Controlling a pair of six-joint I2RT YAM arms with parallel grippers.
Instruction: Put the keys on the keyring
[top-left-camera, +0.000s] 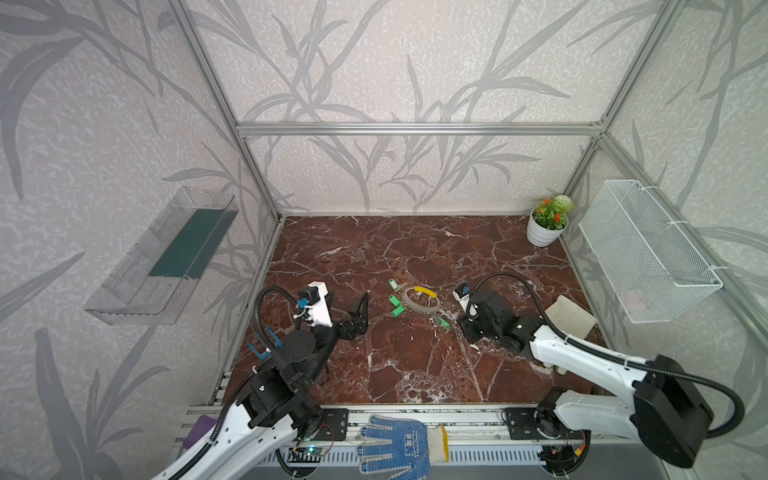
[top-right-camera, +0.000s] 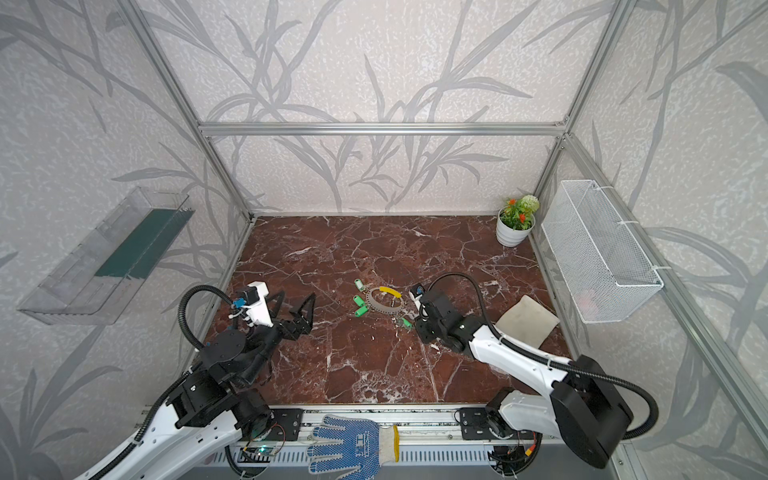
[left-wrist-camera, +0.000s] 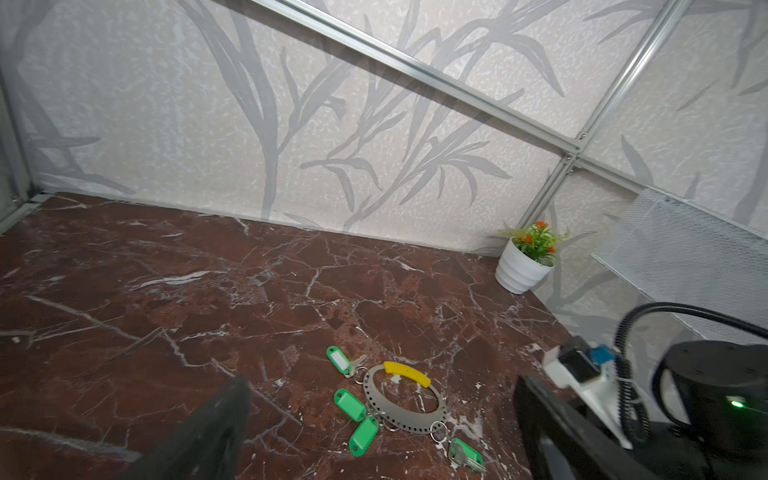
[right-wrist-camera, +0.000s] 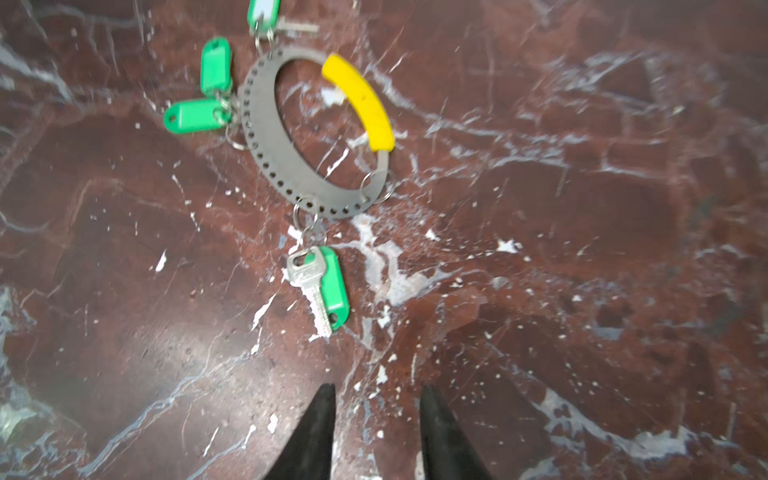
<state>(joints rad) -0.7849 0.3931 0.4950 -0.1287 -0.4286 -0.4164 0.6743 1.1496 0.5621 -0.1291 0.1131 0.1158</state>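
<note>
Right tool (right-wrist-camera: 378, 390): your 2 black tapered fingers stand parted with nothing between them, poised over the desk (right-wrist-camera: 582, 257), which is glossy red-brown marble pattern with white veins.
Just ahead of its tips: 1 of the keys (right-wrist-camera: 318, 286), a silver toothed blade lying across an oblong green plastic tag, joined by small wire loops to the keyring (right-wrist-camera: 270, 145).
Keyring: flat grey perforated band with a curved yellow sleeve (right-wrist-camera: 361, 99) on 1 arc, lying flat mid-desk.
3 more keys with green tags fan off its far side.
Left tool (top-right-camera: 294, 302): spread wide, empty, well apart from the keyring, on its left in both top views.
</note>
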